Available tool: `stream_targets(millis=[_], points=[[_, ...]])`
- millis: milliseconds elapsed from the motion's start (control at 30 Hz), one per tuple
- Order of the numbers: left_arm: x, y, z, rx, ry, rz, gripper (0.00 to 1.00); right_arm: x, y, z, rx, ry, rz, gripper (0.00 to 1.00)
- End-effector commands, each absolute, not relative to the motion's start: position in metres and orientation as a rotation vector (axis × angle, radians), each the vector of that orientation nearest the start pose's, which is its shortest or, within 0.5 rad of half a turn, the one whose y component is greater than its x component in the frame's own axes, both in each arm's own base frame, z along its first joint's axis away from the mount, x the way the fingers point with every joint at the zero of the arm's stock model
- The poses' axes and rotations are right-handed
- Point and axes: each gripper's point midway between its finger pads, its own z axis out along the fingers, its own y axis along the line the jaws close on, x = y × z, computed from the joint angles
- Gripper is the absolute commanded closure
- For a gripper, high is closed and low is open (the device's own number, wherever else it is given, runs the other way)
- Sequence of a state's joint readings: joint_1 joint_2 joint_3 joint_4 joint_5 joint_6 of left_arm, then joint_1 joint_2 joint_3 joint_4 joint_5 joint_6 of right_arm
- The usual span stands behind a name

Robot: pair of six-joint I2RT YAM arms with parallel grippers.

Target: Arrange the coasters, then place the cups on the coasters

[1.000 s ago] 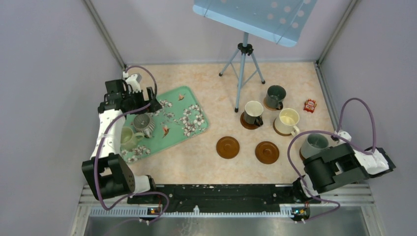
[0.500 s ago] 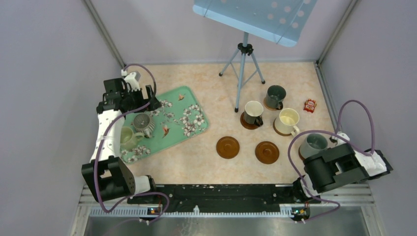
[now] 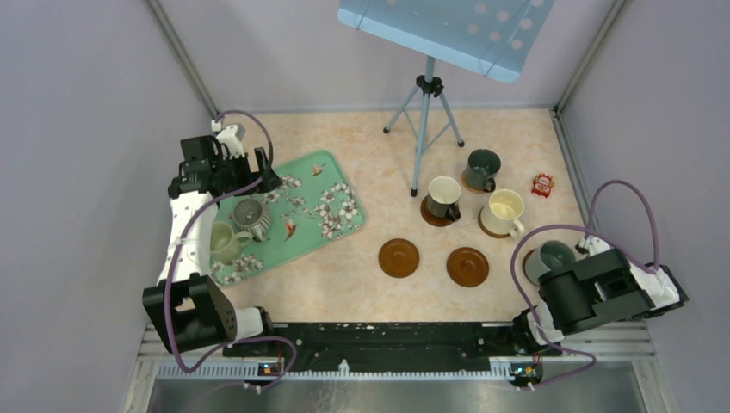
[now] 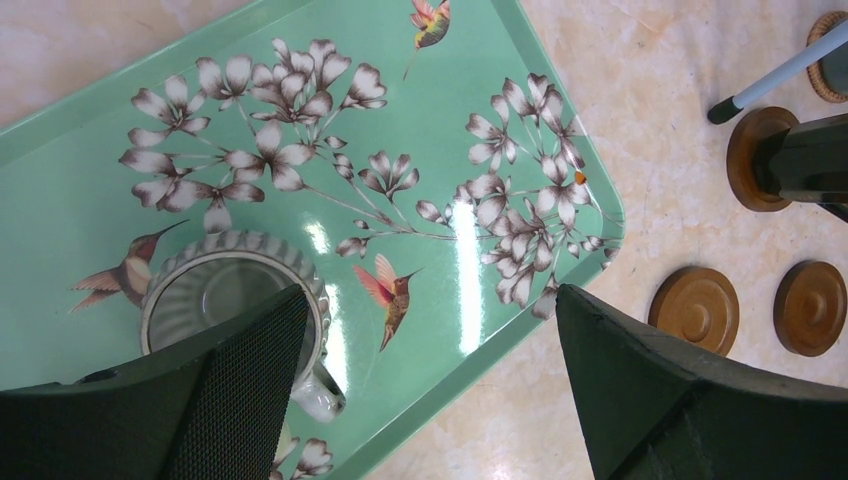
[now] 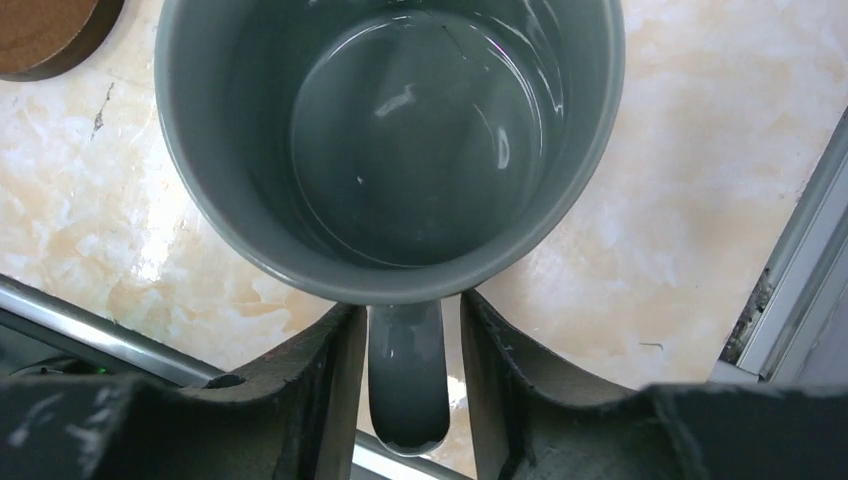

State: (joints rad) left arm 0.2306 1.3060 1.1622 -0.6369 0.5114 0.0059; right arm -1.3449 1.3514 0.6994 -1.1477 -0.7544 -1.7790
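The right claw (image 5: 408,308) is at the near right of the tabletop (image 3: 361,292). Its fingers stand on either side of the handle of the grey-blue mug (image 5: 400,150). The jaws are slightly apart, with a thin gap visible beside the handle, so the handle is not clamped. The mug stands upright. In the top view a brown coaster edge (image 3: 526,261) shows at its left side.

The left claw (image 4: 430,300) is fully open and hangs above the green floral tray (image 4: 90,190) at the left. The ribbed grey mug (image 4: 215,290) stands on the tray, partly under one finger. The pale green mug (image 3: 222,241) stands on the tray just beside it.

Three mugs stand on coasters at centre right:
- the dark green-grey mug (image 3: 482,168)
- the dark mug with a cream inside (image 3: 444,196)
- the cream-white mug (image 3: 503,211)

Two bare coasters (image 3: 399,257) (image 3: 467,267) lie side by side in front of them, apart from each other. A small red packet (image 3: 542,184) lies near the right wall. A tripod (image 3: 423,120) stands at the far centre.
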Motion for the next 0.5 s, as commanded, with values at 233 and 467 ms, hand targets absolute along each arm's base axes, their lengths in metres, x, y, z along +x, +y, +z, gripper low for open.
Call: stream_targets(millis=[233,467], points=[[0.352,-0.010,0.230,-0.003,2.199,-0.482,0.01,0.123,-0.131,0.042,-0.445,2.330,0.194,0.74],[0.352,-0.010,0.231,-0.004,2.195,-0.480,0.01,0.125,-0.132,0.034,-0.430,2.323,0.199,0.86]])
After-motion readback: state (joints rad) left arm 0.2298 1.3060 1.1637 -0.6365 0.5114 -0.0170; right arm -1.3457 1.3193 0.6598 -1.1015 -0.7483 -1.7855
